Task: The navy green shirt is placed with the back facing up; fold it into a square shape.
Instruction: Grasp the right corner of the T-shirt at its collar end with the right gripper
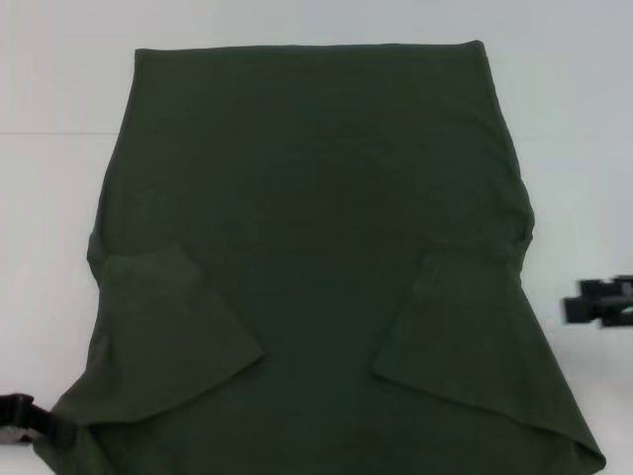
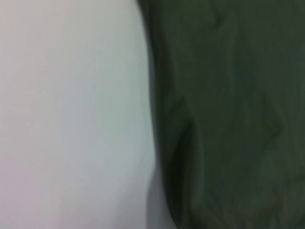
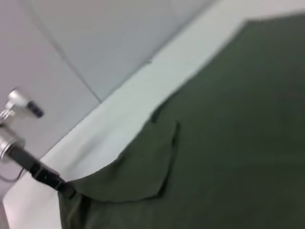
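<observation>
One left gripper (image 1: 25, 421) sits at the near left corner, touching the edge of the navy green shirt (image 1: 316, 198); its claw is shut. One shirt lies flat on the white table (image 1: 49, 99), plain side up, filling the middle. Two sleeves are folded inward, left sleeve (image 1: 168, 332) and right sleeve (image 1: 460, 327). One right gripper (image 1: 603, 300) hangs beside the shirt's right edge, apart from it; its claw state cannot be told.

No readable text, label or number anywhere in view
</observation>
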Robot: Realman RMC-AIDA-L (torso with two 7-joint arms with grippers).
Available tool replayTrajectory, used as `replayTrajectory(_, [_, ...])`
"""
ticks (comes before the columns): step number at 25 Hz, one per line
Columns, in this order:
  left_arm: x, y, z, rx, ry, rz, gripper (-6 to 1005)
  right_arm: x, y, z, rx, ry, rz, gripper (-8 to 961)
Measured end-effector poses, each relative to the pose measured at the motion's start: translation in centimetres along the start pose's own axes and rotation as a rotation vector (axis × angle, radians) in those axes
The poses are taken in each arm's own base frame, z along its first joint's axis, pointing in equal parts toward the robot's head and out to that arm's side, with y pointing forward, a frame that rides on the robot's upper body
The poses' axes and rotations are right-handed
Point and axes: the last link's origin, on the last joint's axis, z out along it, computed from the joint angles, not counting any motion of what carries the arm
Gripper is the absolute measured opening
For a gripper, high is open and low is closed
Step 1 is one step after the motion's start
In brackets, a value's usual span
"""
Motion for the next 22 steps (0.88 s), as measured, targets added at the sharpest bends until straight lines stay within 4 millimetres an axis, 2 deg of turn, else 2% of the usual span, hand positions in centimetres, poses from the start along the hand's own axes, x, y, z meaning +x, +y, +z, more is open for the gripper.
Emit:
replayTrajectory(3, [0.2, -0.2, -0.6, -0.015, 0.031, 0.003, 14, -1.4, -0.4, -1.8, 0.053, 0.086, 0.221, 834])
replayTrajectory(7, [0.3, -0.2, -1.1, -0.024, 0.041, 0.014, 15, -1.9, -1.2, -2.7, 0.162, 0.2, 0.432, 833])
replayTrajectory(14, [0.6, 0.2, -1.1, -0.038, 0.042, 0.046, 15, -1.1, -1.8, -2.0, 0.292, 0.426, 0.505, 826])
replayTrajectory(22, [0.6, 0.3, -1.0, -0.041, 0.041, 0.053, 14, 1.1, -2.4, -0.3, 0.29, 0.512, 0.54, 826])
